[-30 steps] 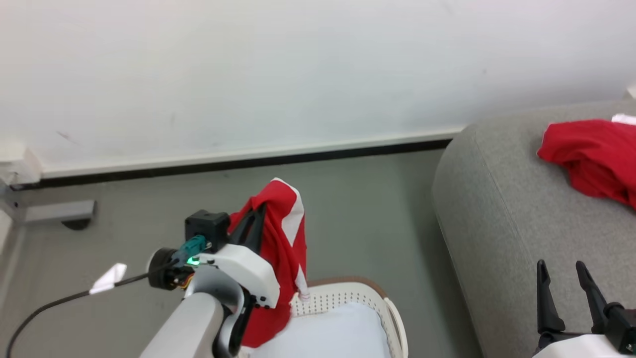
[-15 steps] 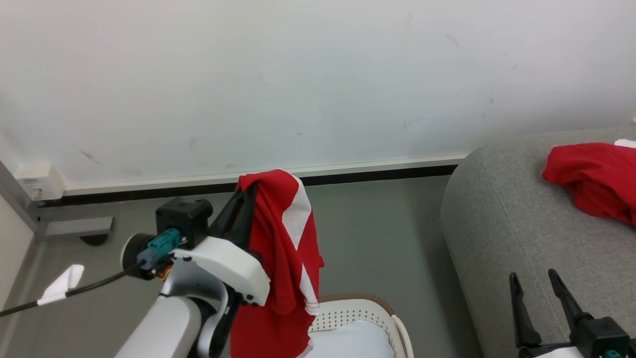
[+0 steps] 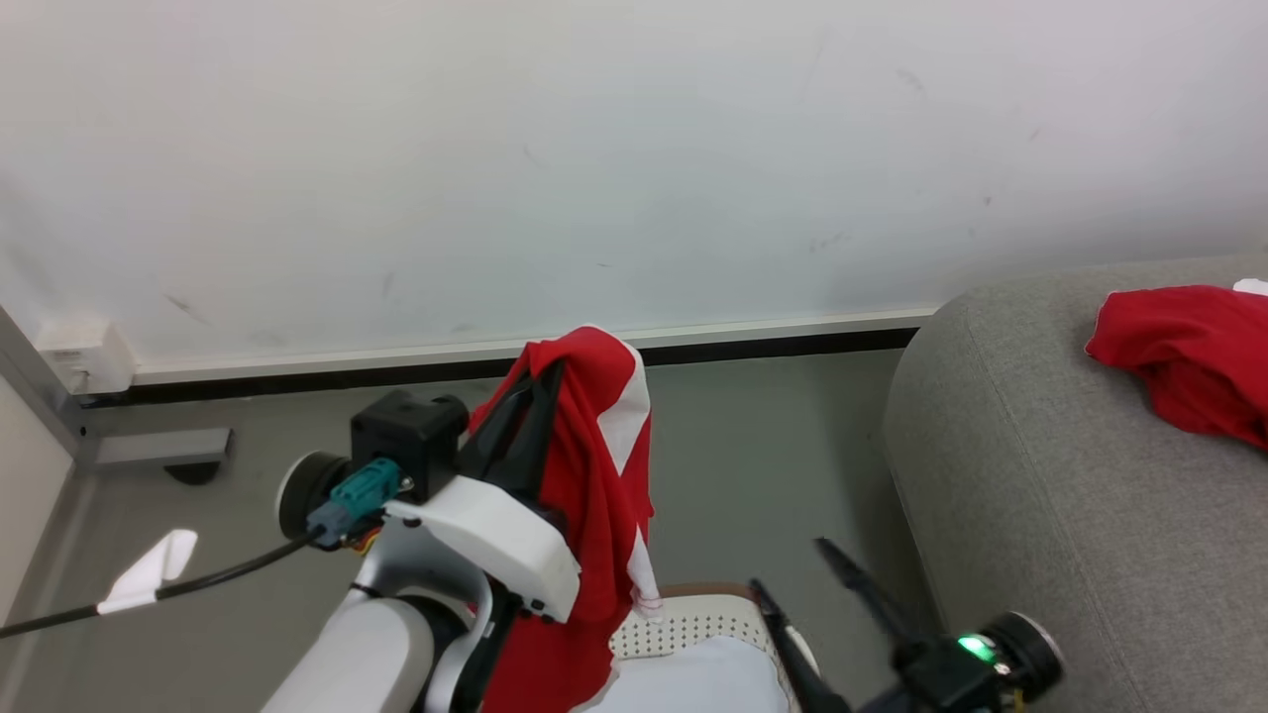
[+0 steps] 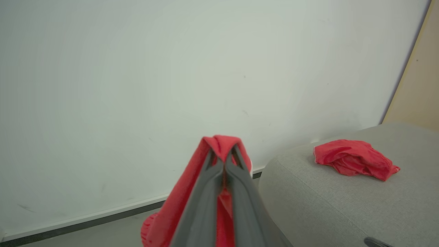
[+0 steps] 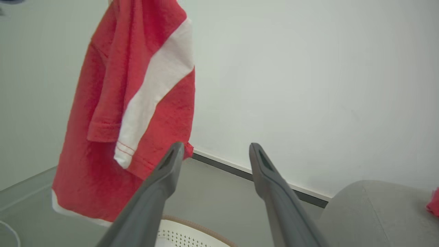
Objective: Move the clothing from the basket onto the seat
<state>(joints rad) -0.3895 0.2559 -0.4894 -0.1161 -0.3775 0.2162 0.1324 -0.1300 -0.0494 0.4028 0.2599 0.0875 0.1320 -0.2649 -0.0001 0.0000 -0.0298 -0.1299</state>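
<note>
Red garment is hanging lengthwise from the left gripper, whose jaws are pinching its top fold, above the basket. Seat is lying to the right of the load. Right gripper is hovering between them, jaws spread and empty.

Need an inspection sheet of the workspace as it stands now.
Surface: grey seat, one red garment crumpled on it.
Job's things: red-and-white garment hangs from the left gripper, by the basket.
Clutter: pale pad in the basket.
Grippers: left gripper shut on the red-and-white garment; right gripper open, empty, near the basket.
Cables: black cable with a white tag at the left wrist.
Surroundings: white wall, grey floor, dark skirting.
</note>
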